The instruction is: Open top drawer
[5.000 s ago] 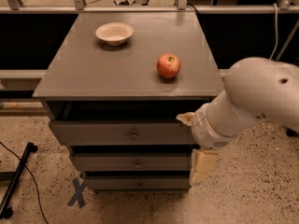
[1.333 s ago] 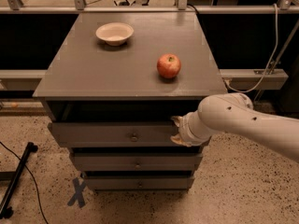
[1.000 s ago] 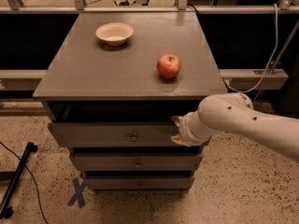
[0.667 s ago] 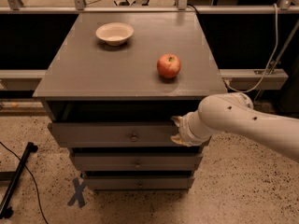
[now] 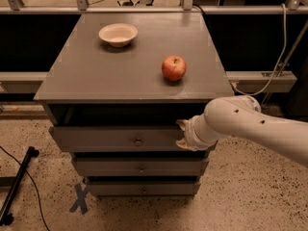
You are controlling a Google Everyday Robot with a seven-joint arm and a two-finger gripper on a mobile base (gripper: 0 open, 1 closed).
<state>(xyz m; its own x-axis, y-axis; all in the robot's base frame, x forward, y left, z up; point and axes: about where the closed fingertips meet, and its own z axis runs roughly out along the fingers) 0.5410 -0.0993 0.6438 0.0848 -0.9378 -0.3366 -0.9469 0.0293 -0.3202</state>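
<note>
Gripper half-hidden at the drawer's right end

My gripper [image 5: 181, 134] is against the right end of the top drawer [image 5: 110, 138], and my own wrist [image 5: 199, 133] covers most of it, along with that corner of the drawer front. Behind the front, the drawer's inside is lost in the dark shadow under the tabletop [image 5: 125, 66]. My arm [image 5: 262, 129] runs out past the right edge. The bottom drawer [image 5: 144, 189] shows all of its front, its knob visible at the centre. The black stand [image 5: 17, 186] at lower left is cut off by the edge.
</note>
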